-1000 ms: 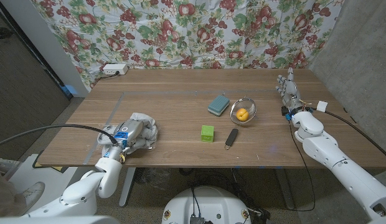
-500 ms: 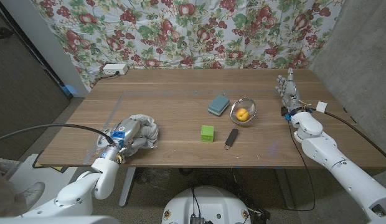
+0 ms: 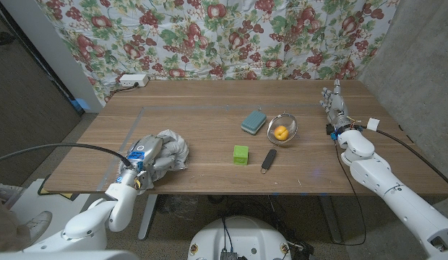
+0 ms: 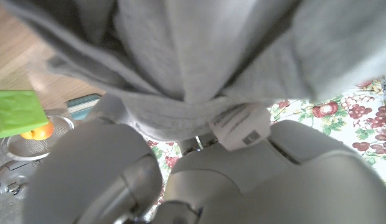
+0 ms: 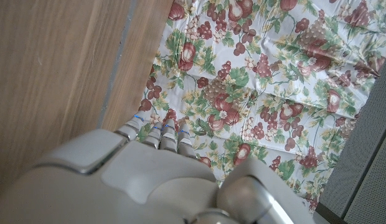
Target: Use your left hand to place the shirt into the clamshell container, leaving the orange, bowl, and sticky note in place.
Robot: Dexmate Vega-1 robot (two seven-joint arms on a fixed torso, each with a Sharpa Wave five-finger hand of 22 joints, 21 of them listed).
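Note:
A crumpled grey shirt (image 3: 171,147) lies bunched near the table's front left, and my left hand (image 3: 141,155) grips its near side. In the left wrist view the shirt (image 4: 199,56) hangs over my left hand (image 4: 199,180), with a white label (image 4: 240,127) showing. The teal clamshell container (image 3: 253,121) sits shut near the table's middle. Beside it, the orange (image 3: 280,133) rests in a wire bowl (image 3: 283,123). A green sticky note block (image 3: 240,154) stands in front of them. My right hand (image 3: 334,101) stays at the right edge with fingers stretched out, holding nothing.
A black elongated object (image 3: 269,159) lies right of the sticky note. A white power strip (image 3: 132,79) sits at the table's back left corner. Flowered cloth (image 3: 231,36) hangs behind the table (image 3: 209,108). In the left wrist view the sticky note (image 4: 15,112) and orange (image 4: 37,132) appear beyond the shirt.
The shirt bundle has shifted a little toward the table's middle in my left hand's grip. The right hand has not moved.

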